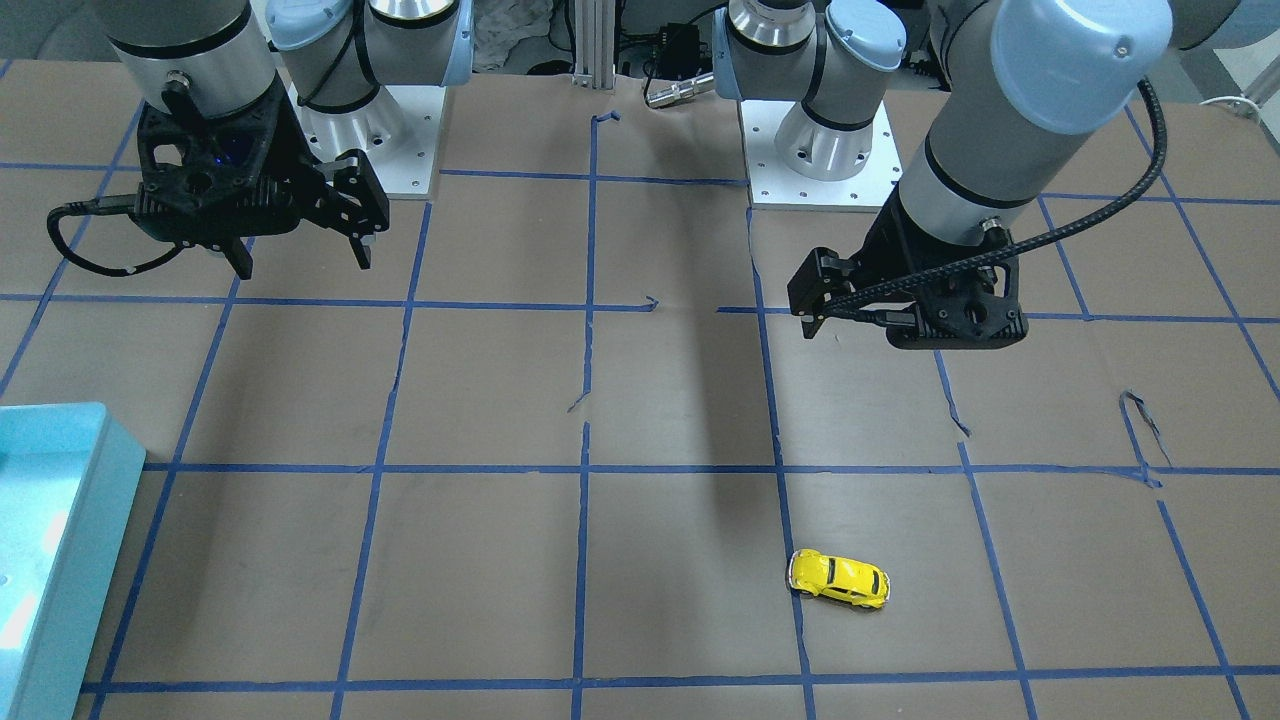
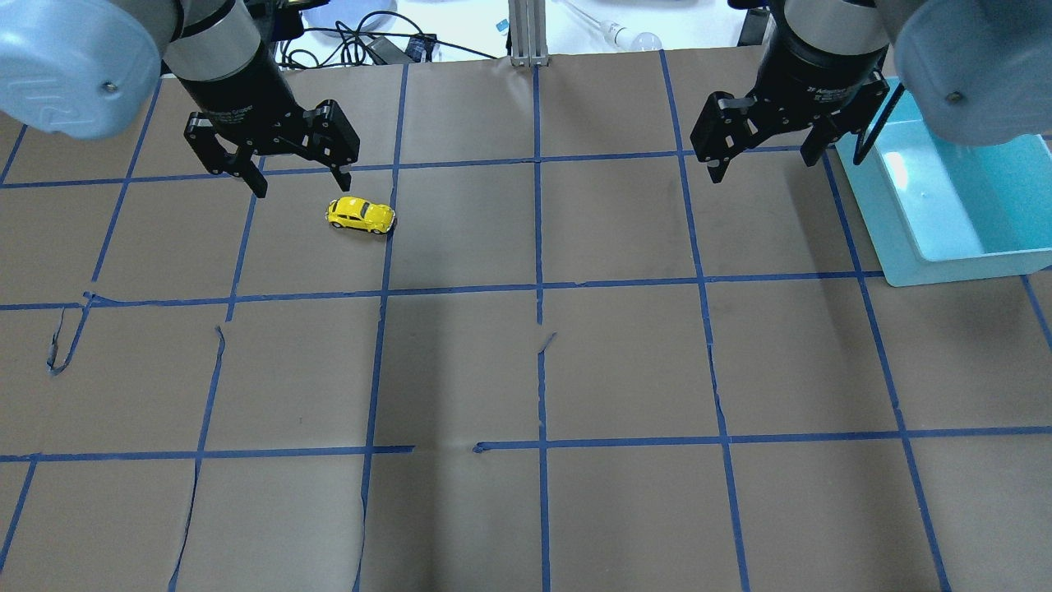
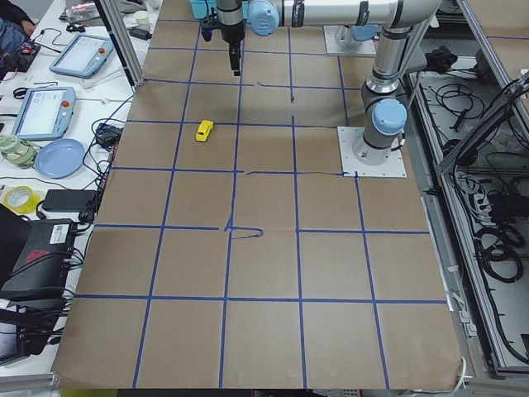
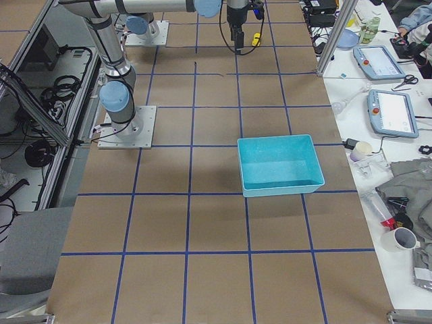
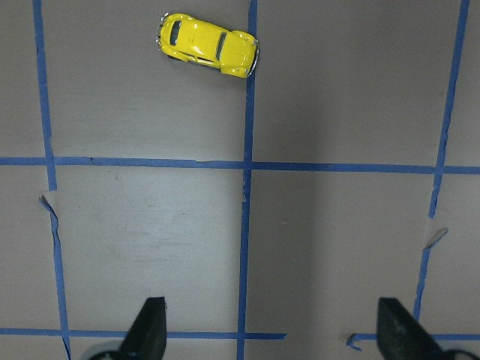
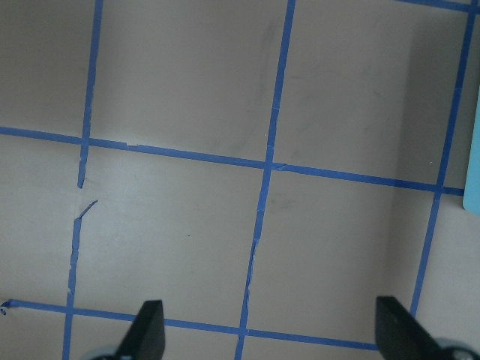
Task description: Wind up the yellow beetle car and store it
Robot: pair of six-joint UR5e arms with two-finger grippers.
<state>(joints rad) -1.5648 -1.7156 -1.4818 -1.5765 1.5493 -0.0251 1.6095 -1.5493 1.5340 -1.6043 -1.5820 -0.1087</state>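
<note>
At the overhead view's upper left the yellow car sits loose beside the left gripper, spread wide seemingly for a grasp, while the right gripper hangs spread near the bin.

grey arms, pale-blue caps (left pincer black)

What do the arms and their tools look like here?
The left arm and right arm are silver-grey tubes with pale blue joint caps. The left tool and right tool are black, two-fingered, with small white lettering. A black braided cable runs along the left arm.
</note>
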